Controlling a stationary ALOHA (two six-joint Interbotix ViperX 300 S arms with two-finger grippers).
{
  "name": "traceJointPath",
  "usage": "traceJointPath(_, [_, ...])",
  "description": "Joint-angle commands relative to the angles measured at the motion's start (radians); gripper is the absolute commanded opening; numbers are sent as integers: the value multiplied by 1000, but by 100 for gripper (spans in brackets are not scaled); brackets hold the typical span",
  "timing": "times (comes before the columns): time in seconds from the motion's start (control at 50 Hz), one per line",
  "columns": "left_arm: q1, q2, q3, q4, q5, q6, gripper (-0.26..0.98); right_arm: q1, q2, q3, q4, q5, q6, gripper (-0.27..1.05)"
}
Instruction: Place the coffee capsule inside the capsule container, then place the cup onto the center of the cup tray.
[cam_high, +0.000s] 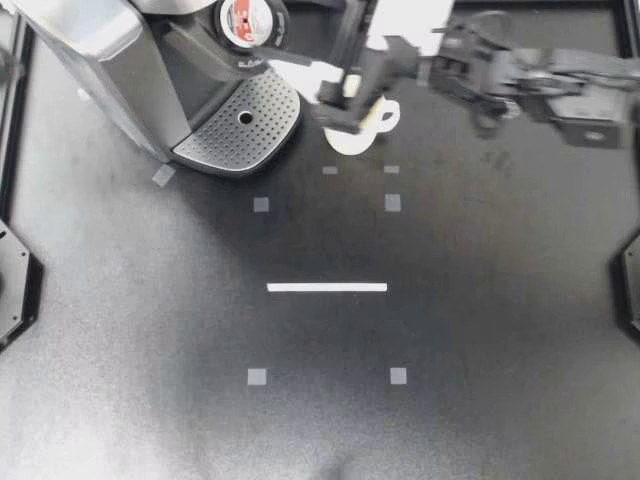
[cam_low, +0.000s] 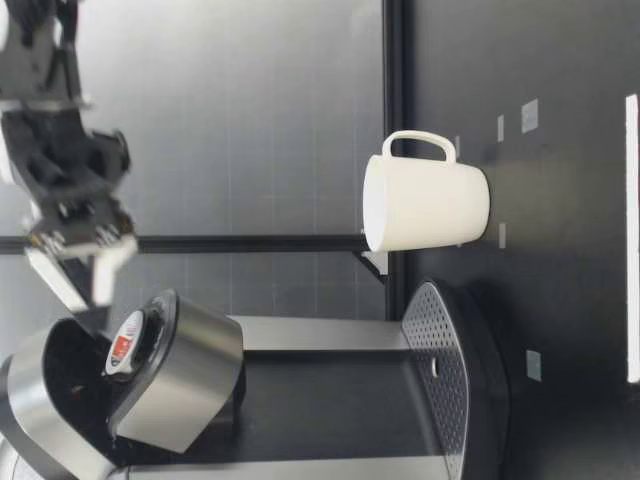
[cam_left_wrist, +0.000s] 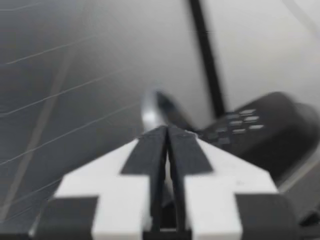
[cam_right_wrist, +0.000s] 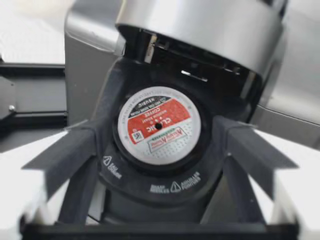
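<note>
Coffee capsule (cam_high: 243, 18) sits in the open capsule container (cam_high: 275, 25) of the coffee machine (cam_high: 100, 45), lid up. Our right hand (cam_high: 298, 62) hovers just above it, fingers spread, gripping nothing; in the right wrist view the capsule shows between them. White cup (cam_high: 352, 140) stands upright on the desk (cam_high: 450, 330), beside the perforated cup tray (cam_high: 240, 125), not on it. Our left hand (cam_left_wrist: 166, 131) is pressed together, nothing in it.
</note>
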Motion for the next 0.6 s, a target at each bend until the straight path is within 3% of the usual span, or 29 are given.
traceJointPath(0.0, [2,8,-11,9,63,-12,12,28,-75,15,6,-14,9,80])
traceJointPath(0.2, [23,25,-2,28,160,-69,12,94,-166,115,6,-81,41,71])
traceJointPath(0.4, [124,95,-8,28,109,-147,12,115,-244,230,6,-241,104,60])
traceJointPath(0.58, [192,150,-28,28,25,-190,12,115,-278,284,6,-318,118,59])
